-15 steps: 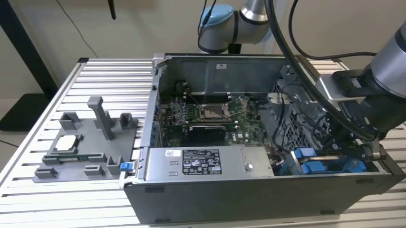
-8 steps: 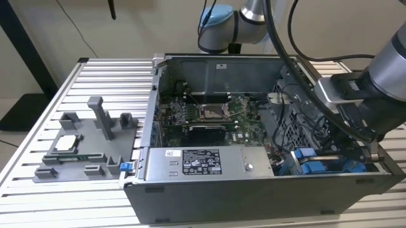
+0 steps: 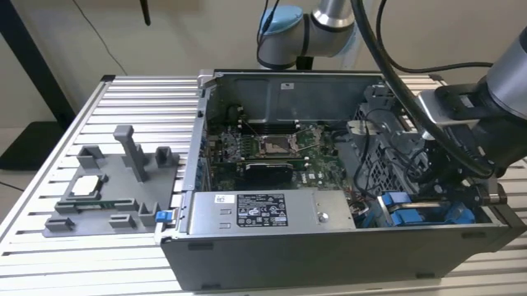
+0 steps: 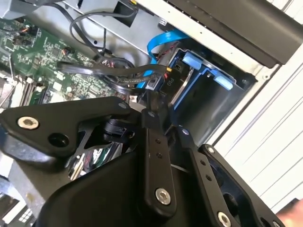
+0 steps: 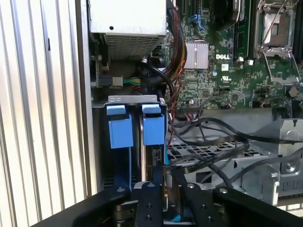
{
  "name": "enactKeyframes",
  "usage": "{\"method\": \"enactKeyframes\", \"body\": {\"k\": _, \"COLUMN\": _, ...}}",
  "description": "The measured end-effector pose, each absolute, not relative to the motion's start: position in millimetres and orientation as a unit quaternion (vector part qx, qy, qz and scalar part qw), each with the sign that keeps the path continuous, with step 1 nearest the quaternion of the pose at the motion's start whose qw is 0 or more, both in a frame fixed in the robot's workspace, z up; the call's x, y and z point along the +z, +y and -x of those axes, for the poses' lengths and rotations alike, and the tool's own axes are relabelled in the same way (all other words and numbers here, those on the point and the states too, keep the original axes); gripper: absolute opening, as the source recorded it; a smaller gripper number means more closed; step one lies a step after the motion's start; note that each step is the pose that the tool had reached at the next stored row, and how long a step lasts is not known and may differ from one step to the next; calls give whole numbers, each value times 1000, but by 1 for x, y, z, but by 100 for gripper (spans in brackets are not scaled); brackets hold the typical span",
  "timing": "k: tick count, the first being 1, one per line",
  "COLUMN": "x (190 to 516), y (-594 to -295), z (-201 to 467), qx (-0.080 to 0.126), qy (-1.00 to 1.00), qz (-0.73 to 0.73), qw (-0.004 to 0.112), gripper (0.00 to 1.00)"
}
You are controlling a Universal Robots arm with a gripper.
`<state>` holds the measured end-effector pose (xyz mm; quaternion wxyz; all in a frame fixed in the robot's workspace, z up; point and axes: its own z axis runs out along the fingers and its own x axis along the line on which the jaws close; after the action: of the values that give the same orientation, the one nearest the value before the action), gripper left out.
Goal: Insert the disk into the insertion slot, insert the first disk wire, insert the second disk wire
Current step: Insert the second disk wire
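The insertion slot [image 3: 411, 213] is the grey bay with blue tabs at the case's front corner on the exterior view's right. The disk [image 4: 182, 87] stands inside it on edge, beside a blue carrier tab [image 5: 154, 127]. My gripper [image 3: 448, 191] reaches down into this corner. In the second wrist view its fingers [image 4: 152, 137] stand open at a black connector [image 4: 154, 85] of the blue flat disk wire [image 4: 158, 45], pressed against the disk's end. In the first wrist view my gripper [image 5: 168, 178] sits just in front of the disk [image 5: 158, 158]. Black wires [image 4: 94, 68] lie nearby.
The motherboard [image 3: 272, 148] fills the case floor and the silver power supply [image 3: 263, 213] lies along the front wall. A perforated metal cage [image 5: 213, 156] with looping black cables crowds the bay. Left of the case in the exterior view stands a grey printed fixture [image 3: 115, 185] on the slatted table.
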<state>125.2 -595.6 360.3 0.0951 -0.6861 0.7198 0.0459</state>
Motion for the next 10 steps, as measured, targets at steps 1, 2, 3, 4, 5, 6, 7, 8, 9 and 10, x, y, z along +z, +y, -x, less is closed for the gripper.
{"method": "enactKeyframes", "body": {"k": 1, "x": 365, "y": -596, "z": -125, "qx": 46, "qy": 720, "qz": 686, "qw": 95, "gripper": 100}}
{"method": "enactKeyframes", "body": {"k": 2, "x": 369, "y": -596, "z": -125, "qx": 46, "qy": 720, "qz": 686, "qw": 95, "gripper": 100}}
{"method": "enactKeyframes", "body": {"k": 3, "x": 374, "y": -596, "z": -125, "qx": 46, "qy": 720, "qz": 686, "qw": 95, "gripper": 100}}
{"method": "enactKeyframes", "body": {"k": 4, "x": 379, "y": -596, "z": -125, "qx": 46, "qy": 720, "qz": 686, "qw": 95, "gripper": 100}}
{"method": "enactKeyframes", "body": {"k": 5, "x": 383, "y": -596, "z": -125, "qx": 46, "qy": 720, "qz": 686, "qw": 95, "gripper": 100}}
{"method": "enactKeyframes", "body": {"k": 6, "x": 388, "y": -596, "z": -124, "qx": 46, "qy": 720, "qz": 686, "qw": 95, "gripper": 100}}
{"method": "enactKeyframes", "body": {"k": 7, "x": 392, "y": -596, "z": -124, "qx": 46, "qy": 720, "qz": 686, "qw": 95, "gripper": 100}}
{"method": "enactKeyframes", "body": {"k": 8, "x": 397, "y": -596, "z": -124, "qx": 46, "qy": 720, "qz": 686, "qw": 95, "gripper": 100}}
{"method": "enactKeyframes", "body": {"k": 9, "x": 400, "y": -596, "z": -124, "qx": 46, "qy": 720, "qz": 686, "qw": 95, "gripper": 100}}
{"method": "enactKeyframes", "body": {"k": 10, "x": 401, "y": -596, "z": -124, "qx": 46, "qy": 720, "qz": 686, "qw": 95, "gripper": 100}}
